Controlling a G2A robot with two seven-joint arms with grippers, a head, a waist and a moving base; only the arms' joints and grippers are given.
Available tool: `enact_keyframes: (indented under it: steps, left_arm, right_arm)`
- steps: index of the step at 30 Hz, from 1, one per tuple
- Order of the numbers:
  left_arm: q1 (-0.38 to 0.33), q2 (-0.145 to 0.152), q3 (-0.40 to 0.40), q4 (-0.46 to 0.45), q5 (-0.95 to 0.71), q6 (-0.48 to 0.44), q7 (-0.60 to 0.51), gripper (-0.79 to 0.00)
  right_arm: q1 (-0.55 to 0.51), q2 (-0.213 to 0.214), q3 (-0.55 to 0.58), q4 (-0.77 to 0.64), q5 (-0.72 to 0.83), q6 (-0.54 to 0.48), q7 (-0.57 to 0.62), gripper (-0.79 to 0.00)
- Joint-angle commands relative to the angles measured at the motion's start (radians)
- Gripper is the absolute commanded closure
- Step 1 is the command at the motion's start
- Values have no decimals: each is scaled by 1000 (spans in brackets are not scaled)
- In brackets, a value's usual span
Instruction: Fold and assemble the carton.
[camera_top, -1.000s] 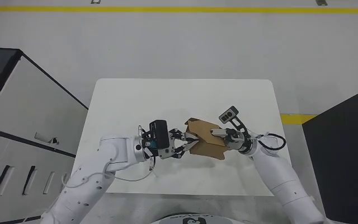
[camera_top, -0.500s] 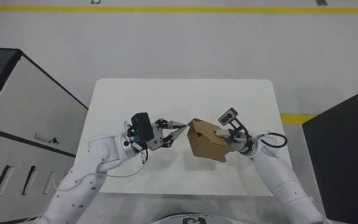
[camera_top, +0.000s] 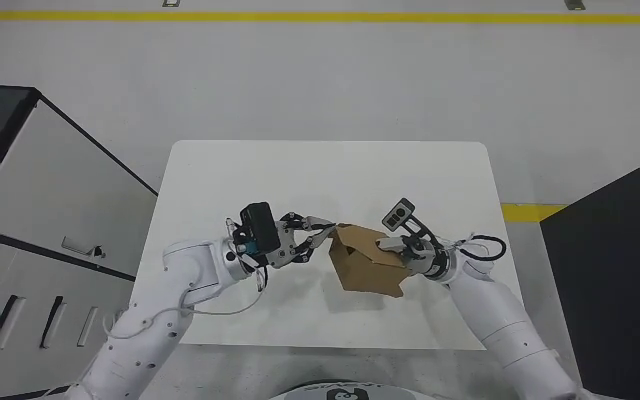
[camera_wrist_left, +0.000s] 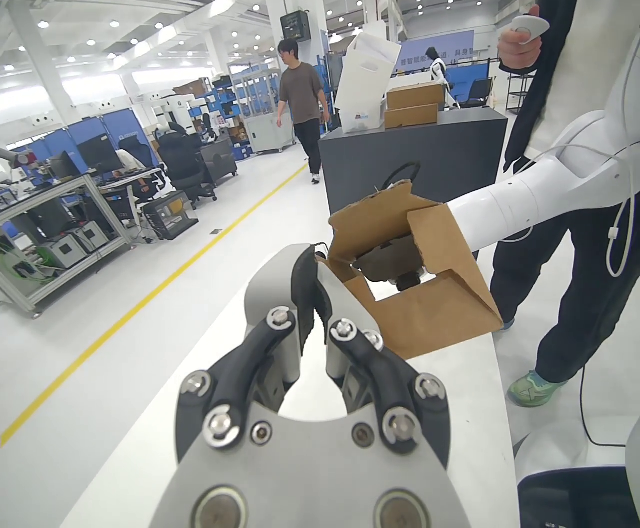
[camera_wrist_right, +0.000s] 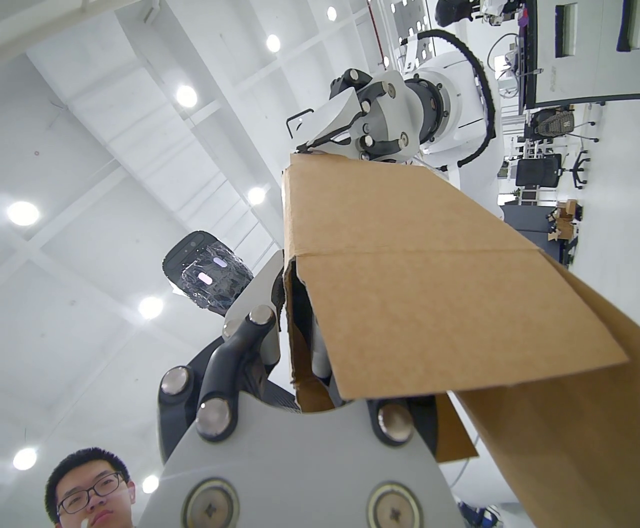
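The carton (camera_top: 362, 268), plain brown cardboard, sits slightly toward 4 o'clock of the centre of the white table (camera_top: 230, 180) and is gripped from one side. It is only partly erected. The body is opened into a box shape and tilted, and the end facing 9 o'clock is open with its flaps standing loose and unfolded. Its lower edge hangs above the table surface. The left gripper (camera_top: 326, 232) meets the carton from about 9 to 10 o'clock. Its jaws are drawn almost together, and the fingertips (camera_wrist_left: 306, 280) only touch the corner of the carton at the open end. The right wrist view confirms contact, showing those tips against the far top corner of the cardboard. The right gripper (camera_top: 400, 250) holds the carton from the 3 o'clock side. Its jaws are closed down on one side panel, with one finger outside the wall and the other inside the box, so the panel is clamped between them. Seen through the open end, part of that gripper is visible inside the carton. A dark cabinet (camera_top: 600, 260) stands off the table at 3 o'clock. A yellow floor line (camera_top: 320, 16) runs across the floor at 12 o'clock, well apart from the table.
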Motion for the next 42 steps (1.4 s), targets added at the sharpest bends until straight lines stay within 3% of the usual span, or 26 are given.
enact_keyframes:
  steps: [1, 16, 42]
  left_arm:
    - [-6, -1, 7, 5, -2, -6, -2, 0]
    - [-32, -8, 39, 21, -32, -34, 0, 0]
    - [-14, -6, 44, -40, 21, -40, -21, 0]
  right_arm:
    - [2, 1, -3, 1, -1, -2, 0, 0]
    - [11, 3, -27, 4, 69, 8, 0, 0]
    - [13, 13, -52, 0, 84, -5, 0, 0]
